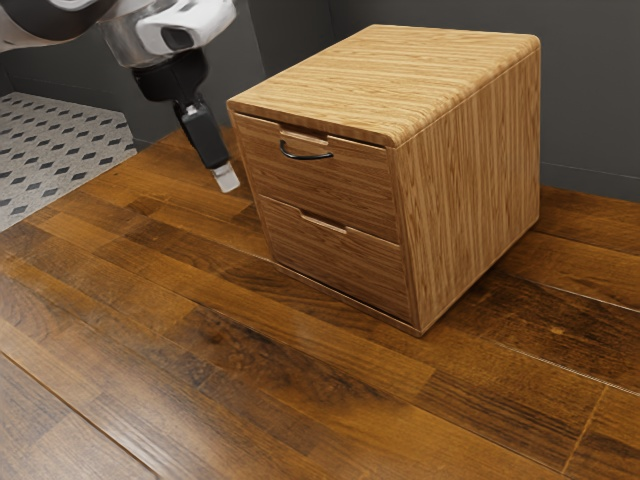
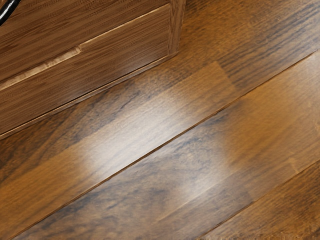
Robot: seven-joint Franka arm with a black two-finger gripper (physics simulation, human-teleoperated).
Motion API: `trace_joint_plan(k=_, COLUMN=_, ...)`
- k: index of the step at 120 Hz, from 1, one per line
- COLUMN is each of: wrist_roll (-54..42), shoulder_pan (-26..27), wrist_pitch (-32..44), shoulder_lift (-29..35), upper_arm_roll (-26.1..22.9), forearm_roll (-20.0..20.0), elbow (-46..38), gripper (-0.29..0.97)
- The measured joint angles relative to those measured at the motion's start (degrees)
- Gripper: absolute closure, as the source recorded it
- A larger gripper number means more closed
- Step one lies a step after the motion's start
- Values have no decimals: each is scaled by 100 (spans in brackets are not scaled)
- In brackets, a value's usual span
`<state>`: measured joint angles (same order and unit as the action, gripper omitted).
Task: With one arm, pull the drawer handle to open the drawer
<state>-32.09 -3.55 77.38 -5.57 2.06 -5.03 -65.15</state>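
Observation:
A light wooden cabinet (image 1: 450, 150) with two stacked drawers stands on the floor. The upper drawer (image 1: 330, 185) carries a thin black handle (image 1: 305, 154) just under its top edge, and its front sits flush with the cabinet. The lower drawer (image 1: 335, 255) is flush too. My gripper (image 1: 226, 181) hangs to the exterior view's left of the cabinet, level with the upper drawer and pointing down and slightly toward it, apart from the handle. In the wrist view a sliver of the black handle (image 2: 5, 12) curves above the lower drawer front (image 2: 85, 60).
Dark wooden floorboards (image 1: 250, 380) spread in front of the cabinet. A patterned grey tile patch (image 1: 50, 150) lies at the exterior view's left. Dark walls (image 1: 590, 80) stand behind the cabinet. The cabinet's upper front-left corner is near the hand.

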Motion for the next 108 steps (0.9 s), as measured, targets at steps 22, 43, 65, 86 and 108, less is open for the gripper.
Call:
trace_joint_plan(k=22, wrist_roll=-1434, shoulder_pan=-78, wrist_pitch=44, shoulder_lift=8, upper_arm_roll=-64, forearm_roll=-60, elbow=6, gripper=0)
trace_joint_plan(k=43, wrist_roll=-2455, shoulder_pan=-10, wrist_pitch=60, shoulder_lift=-31, upper_arm_roll=-207, forearm_roll=-70, elbow=4, gripper=0)
trace_joint_plan(k=65, wrist_roll=-3317, shoulder_pan=-142, wrist_pitch=134, shoulder_lift=-347, upper_arm_roll=-187, forearm_roll=-63, elbow=1, gripper=0)
trace_joint_plan(k=86, wrist_roll=-4115, shoulder_pan=-117, wrist_pitch=299, shoulder_lift=-497, upper_arm_roll=-208, forearm_roll=-66, elbow=-14, gripper=0)
trace_joint_plan(k=108, wrist_roll=-4812, shoulder_pan=-49, wrist_pitch=674, shoulder_lift=-534, upper_arm_roll=-214, forearm_roll=-63, elbow=-34, gripper=0)
